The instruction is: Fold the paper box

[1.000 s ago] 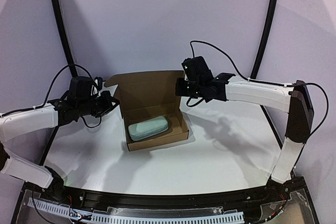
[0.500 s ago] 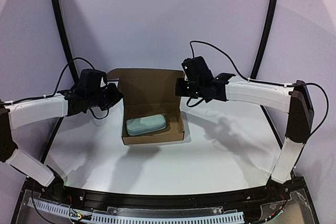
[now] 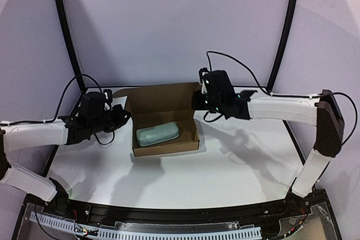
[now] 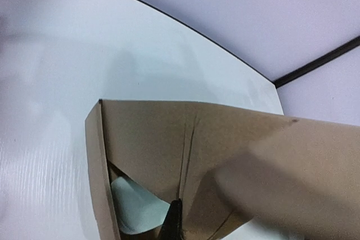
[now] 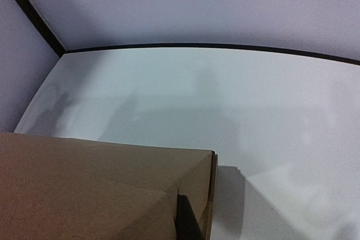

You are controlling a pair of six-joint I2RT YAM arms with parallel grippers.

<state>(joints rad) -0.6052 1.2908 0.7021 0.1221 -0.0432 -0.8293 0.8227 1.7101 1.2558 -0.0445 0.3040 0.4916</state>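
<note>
The paper box [image 3: 167,146] is a shallow brown cardboard tray in the middle of the table, with its lid [image 3: 163,97] standing up along the back edge. A pale green-grey case [image 3: 157,134] lies inside it. My left gripper [image 3: 125,117] is shut, its tip against the lid's left side flap. In the left wrist view the dark tip [image 4: 174,223] touches the cardboard [image 4: 225,139] at a slit, with the case [image 4: 132,209] beside it. My right gripper [image 3: 197,100] is shut and pressed against the lid's right corner; its tip [image 5: 185,220] rests on the cardboard [image 5: 101,184].
Curved black frame tubes [image 3: 63,26] [image 3: 286,26] rise behind the white table [image 3: 225,167]. A black rail [image 3: 169,213] runs along the near edge between the arm bases. Purple walls close in the back and sides.
The lid's left flap still sticks out to the left, and the box has been squared up. My left gripper came in to the flap, then dropped lower. My right gripper moved slightly down with the lid corner.
</note>
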